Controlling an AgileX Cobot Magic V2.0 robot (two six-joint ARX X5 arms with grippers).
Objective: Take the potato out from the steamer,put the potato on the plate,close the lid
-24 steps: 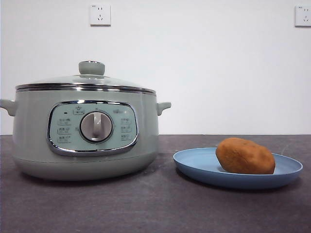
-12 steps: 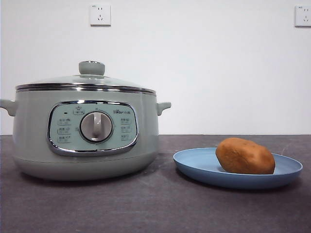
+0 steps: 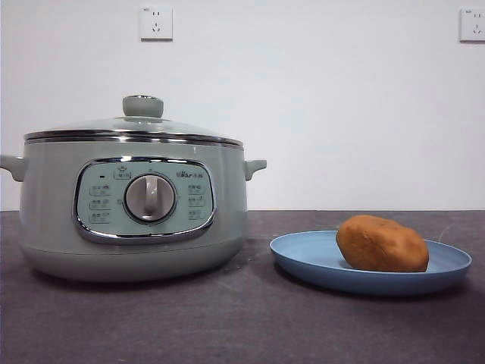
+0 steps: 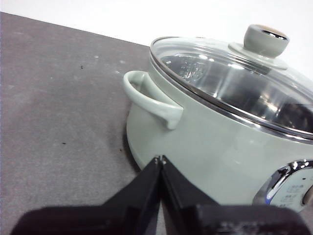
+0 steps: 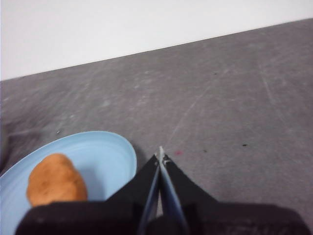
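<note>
The potato point(image 3: 382, 244) lies on my plate point(image 3: 303, 258); the lid point(image 3: 133, 126) covers the steamer point(image 3: 53, 205). Both my pincers, left point(image 4: 159, 159) and right point(image 5: 160, 152), are pressed together, holding nothing.

Front camera sits low, level across the table point(image 3: 242, 318); left wrist camera looks closely at the steamer point(image 4: 205, 142), right wrist at the plate point(image 5: 107, 152), both shared with front

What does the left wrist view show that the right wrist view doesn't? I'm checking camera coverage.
Only the left wrist view shows the steamer with the lid seated on it, and the left gripper shut beside it. Only the right wrist view shows the potato lying on the plate, and the right gripper shut, holding nothing. Both show the dark grey table and white wall.
</note>
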